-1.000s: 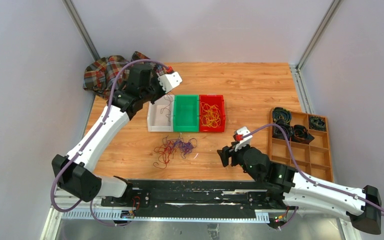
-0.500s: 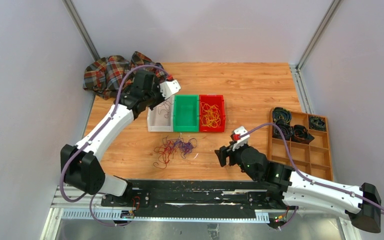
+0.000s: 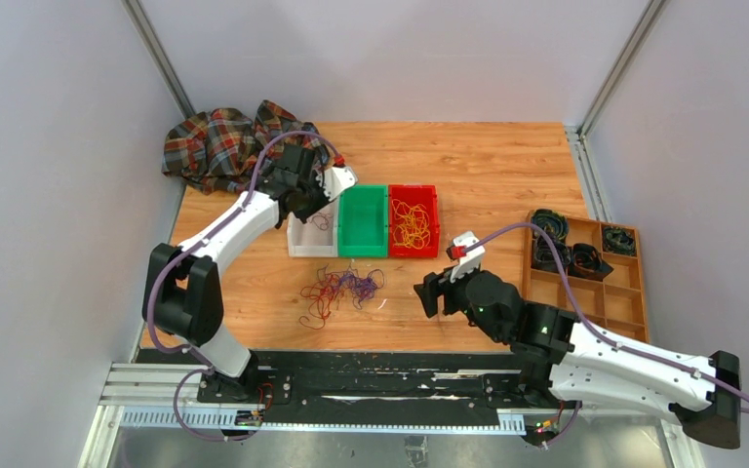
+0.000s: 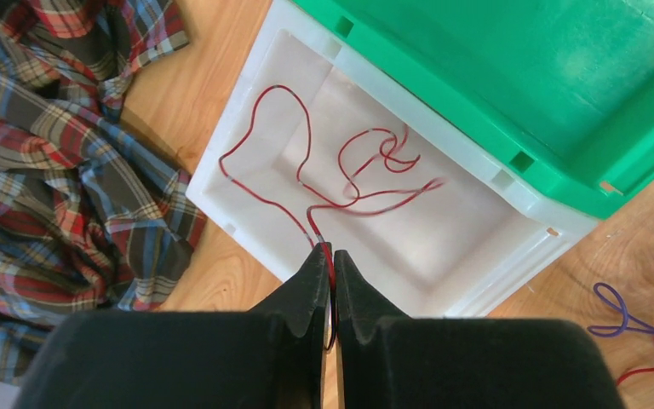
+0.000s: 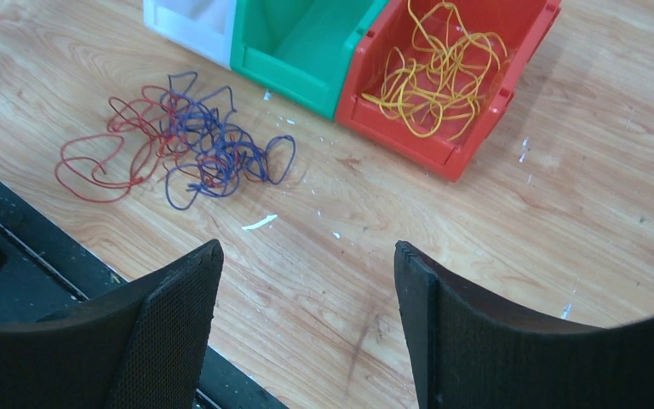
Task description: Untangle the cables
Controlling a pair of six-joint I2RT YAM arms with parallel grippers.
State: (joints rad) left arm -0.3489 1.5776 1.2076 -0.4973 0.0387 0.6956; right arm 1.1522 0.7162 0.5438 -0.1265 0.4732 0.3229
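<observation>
Left claw moved nearer, pinching red cable in white bin.

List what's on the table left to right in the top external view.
plaid cloth → white bin → green bin → red bin → wooden tray. Left out: the loose cable tangle, which lies nearer the arms, spanning the white and green bins.
</observation>
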